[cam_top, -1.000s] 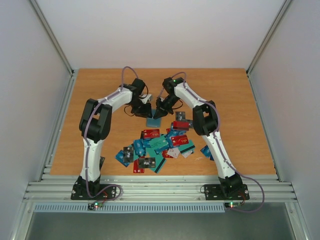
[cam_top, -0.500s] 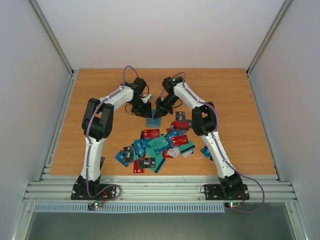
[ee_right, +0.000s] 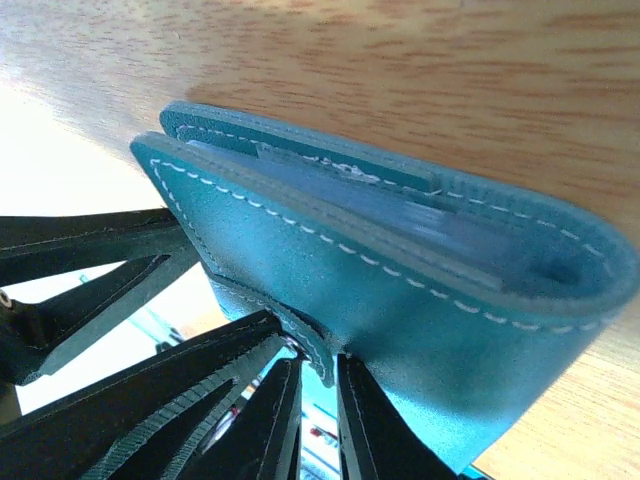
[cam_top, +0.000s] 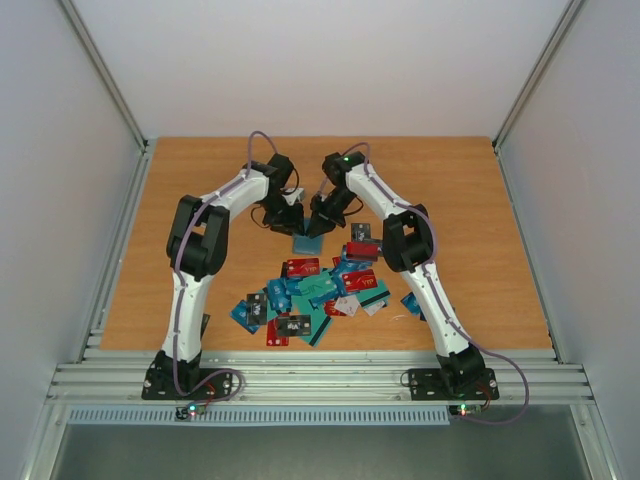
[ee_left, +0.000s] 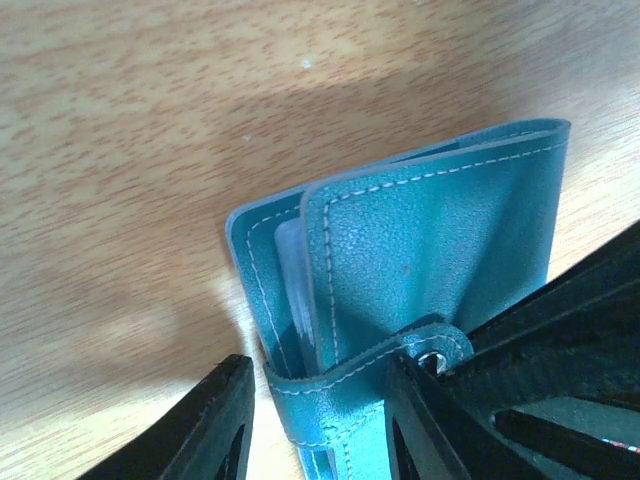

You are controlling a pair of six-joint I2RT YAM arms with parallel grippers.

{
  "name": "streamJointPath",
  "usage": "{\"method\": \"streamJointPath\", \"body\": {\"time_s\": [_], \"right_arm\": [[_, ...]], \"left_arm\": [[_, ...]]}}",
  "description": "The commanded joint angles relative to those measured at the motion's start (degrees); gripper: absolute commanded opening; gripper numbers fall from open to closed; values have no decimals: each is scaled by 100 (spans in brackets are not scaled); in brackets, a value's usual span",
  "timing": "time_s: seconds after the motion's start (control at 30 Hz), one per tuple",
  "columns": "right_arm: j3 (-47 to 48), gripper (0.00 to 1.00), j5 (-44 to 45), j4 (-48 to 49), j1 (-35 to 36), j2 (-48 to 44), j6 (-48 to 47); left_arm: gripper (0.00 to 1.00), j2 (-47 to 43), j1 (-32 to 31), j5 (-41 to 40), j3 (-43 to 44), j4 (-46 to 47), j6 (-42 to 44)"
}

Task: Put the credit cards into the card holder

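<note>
The teal card holder (cam_top: 307,242) lies folded just behind the pile of credit cards (cam_top: 315,292), which are red, teal, blue and black. Both grippers meet at it from behind. In the left wrist view my left gripper (ee_left: 320,365) straddles the card holder (ee_left: 430,240) at its strapped edge; a sliver of table shows beside one finger (ee_left: 205,425). My right gripper (ee_right: 320,375) has its jaws slightly apart, with the tip of the snap strap (ee_right: 300,335) at their mouth. The card holder (ee_right: 400,300) fills that view, with clear sleeves showing inside.
The wooden table (cam_top: 450,180) has walls on both sides and a metal rail (cam_top: 320,380) along its near edge. The two arms' elbows stand left and right of the card pile.
My left gripper has opened a little. The right arm, the card holder and the pile stay where they were.
</note>
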Motion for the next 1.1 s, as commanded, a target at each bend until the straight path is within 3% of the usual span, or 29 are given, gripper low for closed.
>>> {"method": "streamJointPath", "body": {"time_s": [0.0,0.43,0.63,0.77,0.87,0.93,1.0,1.07], "right_arm": [[-31,14,832,-103,13,-169,-48],[-60,31,1013,-151,13,-874,-428],[-102,40,1341,-89,0,-1641,-764],[-283,52,1512,133,-67,-2395,-967],[-378,62,1754,174,-124,-2928,-1122],[-506,74,1940,172,-165,-3260,-1224],[-738,96,2073,224,-241,-3623,-1294],[-980,99,2212,315,-314,-4060,-1318]], "left_arm": [[40,59,-85,-5,26,41,-179],[48,-733,32,-177,-40,-37,-288],[53,-1477,197,-276,-165,-6,-323],[63,-2083,369,-350,-200,57,-392],[78,-2528,466,-507,-267,138,-424],[97,-2807,524,-585,-320,168,-425],[99,-3052,582,-708,-366,173,-404],[100,-3310,611,-824,-448,198,-373]]}}
